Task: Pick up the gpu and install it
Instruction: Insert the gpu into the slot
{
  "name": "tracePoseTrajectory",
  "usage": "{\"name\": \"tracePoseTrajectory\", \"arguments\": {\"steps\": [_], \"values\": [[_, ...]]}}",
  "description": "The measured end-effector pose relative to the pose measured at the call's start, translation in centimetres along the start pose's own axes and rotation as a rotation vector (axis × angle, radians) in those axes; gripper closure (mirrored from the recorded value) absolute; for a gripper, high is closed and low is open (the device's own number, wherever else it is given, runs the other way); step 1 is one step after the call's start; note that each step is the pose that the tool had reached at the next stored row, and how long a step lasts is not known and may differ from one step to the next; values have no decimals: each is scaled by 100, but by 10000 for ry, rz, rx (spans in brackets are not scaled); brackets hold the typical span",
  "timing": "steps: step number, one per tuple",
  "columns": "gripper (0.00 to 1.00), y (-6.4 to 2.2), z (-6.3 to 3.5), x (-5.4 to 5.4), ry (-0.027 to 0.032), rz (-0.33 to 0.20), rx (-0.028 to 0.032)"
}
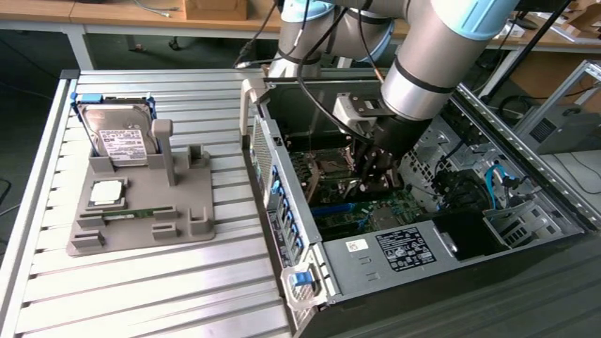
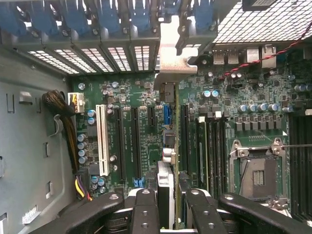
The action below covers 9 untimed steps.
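Observation:
My gripper [image 2: 167, 207] is shut on the gpu [image 2: 165, 183], which I see edge-on between the two black fingers [image 2: 145, 209]. The card's silver end bracket [image 2: 171, 48] reaches the case's rear slot openings. The card hangs over the black expansion slots of the motherboard [image 2: 131, 97], close to the board; whether it touches a slot I cannot tell. In the exterior view the gripper [image 1: 369, 176] is low inside the open computer case [image 1: 376, 257], with the arm coming down from above.
A white slot [image 2: 102, 141] and the CPU socket [image 2: 258, 175] flank the card. Cables [image 2: 61, 105] lie by the case wall. Outside, a grey fixture [image 1: 202, 193] holds a hard drive [image 1: 122, 141], a processor chip [image 1: 105, 191] and a memory stick [image 1: 141, 211].

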State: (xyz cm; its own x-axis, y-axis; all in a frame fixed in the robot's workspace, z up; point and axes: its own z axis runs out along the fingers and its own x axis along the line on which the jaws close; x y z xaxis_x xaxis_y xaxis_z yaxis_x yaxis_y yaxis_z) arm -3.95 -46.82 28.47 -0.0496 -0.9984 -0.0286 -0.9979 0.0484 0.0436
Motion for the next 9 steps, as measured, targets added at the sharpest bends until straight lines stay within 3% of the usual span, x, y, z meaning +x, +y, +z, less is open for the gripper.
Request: {"name": "tracePoseTrajectory", "arguments": {"steps": [9], "values": [[73,11,62,50,0,0,0]]}}
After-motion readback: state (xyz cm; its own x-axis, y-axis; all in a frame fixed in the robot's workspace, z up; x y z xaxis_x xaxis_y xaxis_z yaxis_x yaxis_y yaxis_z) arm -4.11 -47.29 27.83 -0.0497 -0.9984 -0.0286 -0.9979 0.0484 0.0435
